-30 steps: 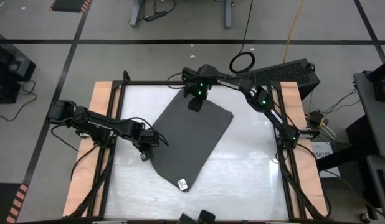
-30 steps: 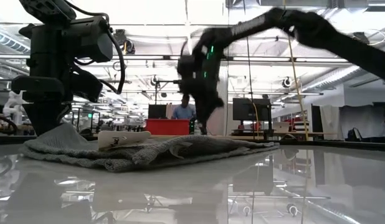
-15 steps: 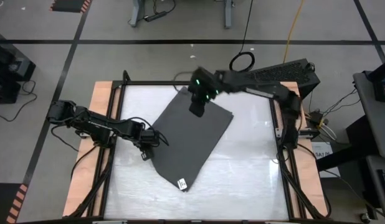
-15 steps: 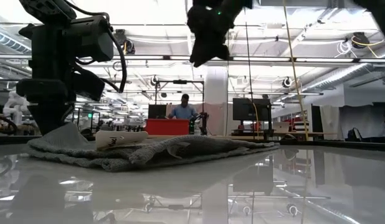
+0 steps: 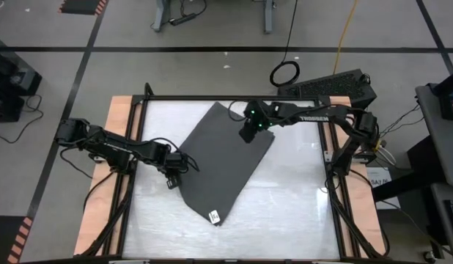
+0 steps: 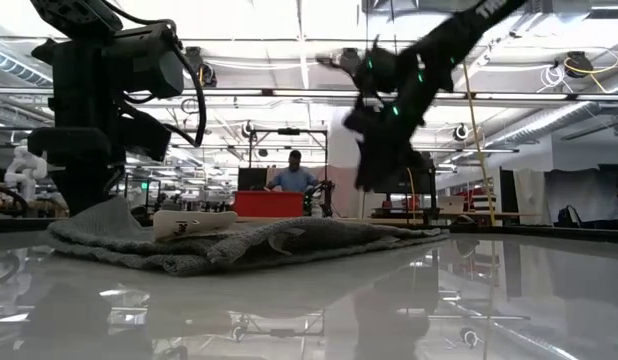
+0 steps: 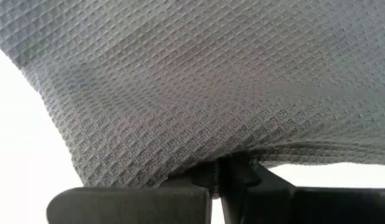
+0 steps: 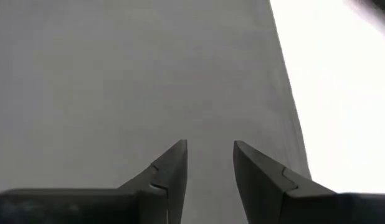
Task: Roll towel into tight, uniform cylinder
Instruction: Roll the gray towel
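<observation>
Left wrist view: we see the left gripper [image 7: 220, 180] with its two dark fingers pressed together on the edge of the dark charcoal-grey waffle-weave towel [image 7: 211, 87], the cloth bunched where they pinch it.
Left gripper placement: from above, we find it [image 5: 170, 176] at the towel's left long edge, low on the table, holding a small tent of fabric.
Right gripper: in its own wrist view the fingers stand partly apart [image 8: 210, 165] with nothing between them, pointing down at flat cloth; we judge it empty.
Right gripper placement: in the high view it [image 5: 248, 133] hangs over the towel's far right corner, and the low view shows it raised clear of the cloth.
Towel position: the towel [image 5: 226, 161] lies spread flat and skewed on the glossy white table top [image 5: 300, 198], its small white tag [image 5: 215, 216] at the near corner; no roll is started yet.
Handling: we judge the cloth soft, light and limp, with a grippy weave; it will sag and wrinkle wherever it is lifted at one point only.
Where to hold: we would take one short edge at both corners, so the first turn stays straight and the cylinder even.
Risk: a single-sided pull may skew the roll into a cone.
</observation>
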Action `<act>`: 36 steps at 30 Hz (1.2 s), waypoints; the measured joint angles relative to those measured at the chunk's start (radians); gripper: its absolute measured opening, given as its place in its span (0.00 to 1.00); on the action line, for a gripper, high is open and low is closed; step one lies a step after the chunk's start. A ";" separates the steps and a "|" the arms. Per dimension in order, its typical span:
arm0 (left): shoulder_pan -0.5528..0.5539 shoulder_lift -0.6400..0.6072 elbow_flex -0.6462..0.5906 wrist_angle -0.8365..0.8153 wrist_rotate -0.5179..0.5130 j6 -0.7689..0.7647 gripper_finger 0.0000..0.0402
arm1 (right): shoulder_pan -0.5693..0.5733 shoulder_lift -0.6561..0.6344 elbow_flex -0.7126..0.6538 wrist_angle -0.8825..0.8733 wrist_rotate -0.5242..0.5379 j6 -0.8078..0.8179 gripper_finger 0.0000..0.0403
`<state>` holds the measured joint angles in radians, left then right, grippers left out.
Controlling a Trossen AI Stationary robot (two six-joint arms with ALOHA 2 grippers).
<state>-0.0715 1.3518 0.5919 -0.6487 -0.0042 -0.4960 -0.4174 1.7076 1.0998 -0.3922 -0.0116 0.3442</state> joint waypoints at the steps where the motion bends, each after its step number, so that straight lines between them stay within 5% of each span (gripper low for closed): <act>1: 0.000 0.000 0.000 0.000 0.005 0.004 0.03 | -0.017 0.001 -0.031 0.010 -0.011 0.008 0.30; 12: 0.000 0.000 0.000 -0.010 0.011 -0.008 0.03 | -0.050 -0.001 -0.245 0.094 -0.047 0.046 0.02; 26: 0.081 -0.001 0.001 -0.042 0.002 -0.049 0.03 | -0.023 -0.005 -0.306 0.061 -0.064 0.255 0.00; 36: 0.192 -0.001 0.001 -0.137 -0.054 -0.158 0.03 | 0.153 -0.023 -0.305 -0.069 -0.135 0.476 0.00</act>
<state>0.1204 1.3510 0.5925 -0.7855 -0.0581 -0.6542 -0.2642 1.6845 0.7944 -0.4613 -0.1469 0.8197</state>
